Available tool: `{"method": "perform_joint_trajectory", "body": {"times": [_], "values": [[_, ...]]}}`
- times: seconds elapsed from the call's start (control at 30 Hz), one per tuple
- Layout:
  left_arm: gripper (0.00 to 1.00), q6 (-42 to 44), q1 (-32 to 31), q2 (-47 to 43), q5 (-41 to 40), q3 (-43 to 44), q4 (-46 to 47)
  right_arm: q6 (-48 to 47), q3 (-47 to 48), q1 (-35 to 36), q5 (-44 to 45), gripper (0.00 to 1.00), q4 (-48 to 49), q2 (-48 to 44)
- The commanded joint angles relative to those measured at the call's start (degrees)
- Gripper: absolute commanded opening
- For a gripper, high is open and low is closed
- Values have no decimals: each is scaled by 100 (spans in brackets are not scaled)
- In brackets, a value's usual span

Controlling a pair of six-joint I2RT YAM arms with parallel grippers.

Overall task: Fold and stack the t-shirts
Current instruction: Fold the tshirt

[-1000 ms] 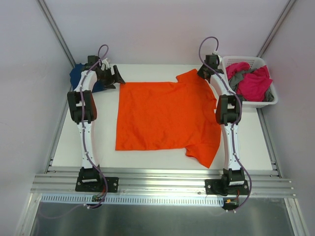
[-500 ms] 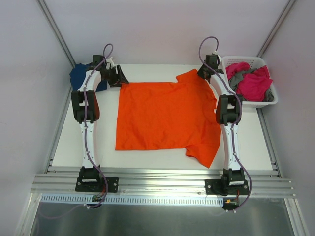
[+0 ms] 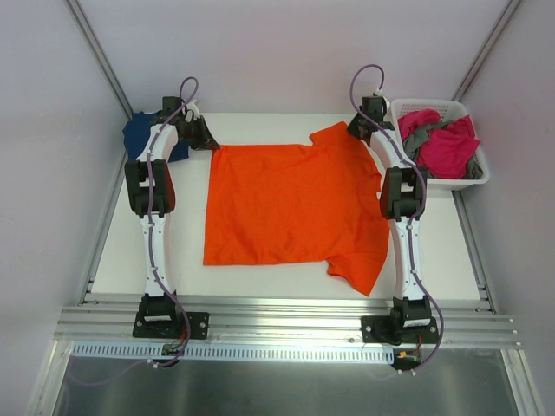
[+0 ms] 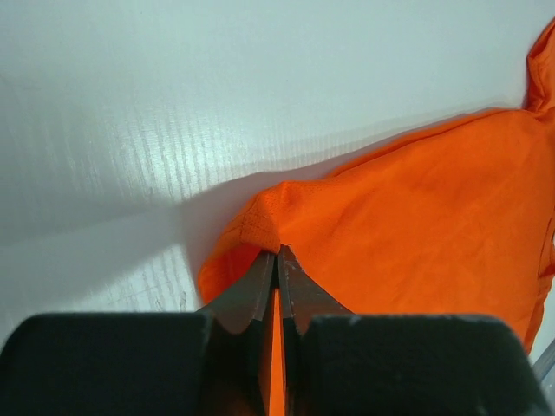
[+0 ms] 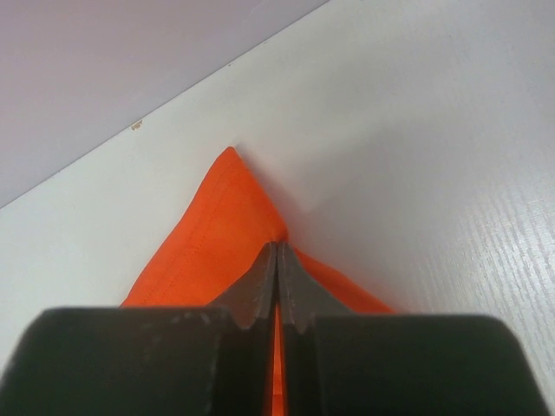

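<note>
left jaws have just closed on a far corner of the orange t-shirt (image 3: 286,204); right jaws clamp the other, so folding can likely begin

No text or label seems legible anywhere.

A bright orange cloth t-shirt (image 3: 290,208) lies spread flat on the white desk (image 3: 186,251), one sleeve pointing toward the near right edge. The left end effector (image 3: 206,139) sits at the shirt's far left corner and the right end effector (image 3: 355,130) at its far right sleeve (the jaws are too small to make out from up here). A crumpled navy blue cloth t-shirt (image 3: 139,134) lies at the desk's far left corner, partly behind the left arm. At the far right, a white slotted plastic basket (image 3: 455,184) holds magenta pink cloth (image 3: 451,147) tangled with grey cloth (image 3: 421,139).
</note>
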Motion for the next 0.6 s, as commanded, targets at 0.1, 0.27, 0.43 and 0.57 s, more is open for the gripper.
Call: {"method": "perform_joint_trajectory", "body": {"times": [0.1, 0.27, 0.43, 0.57], "values": [[0, -2, -19, -163, -204, 8, 52, -241, 8, 42, -162, 1, 229, -203], [0, 33, -45, -163, -160, 8, 60, -102, 69, 42, 4, 60, 89, -177], [0, 51, -36, -181, -107, -27, 52, -5, 193, 42, 22, 72, 220, -54], [0, 77, -45, -225, -89, -123, 52, 57, 280, 51, 40, 52, 325, 7]]}}
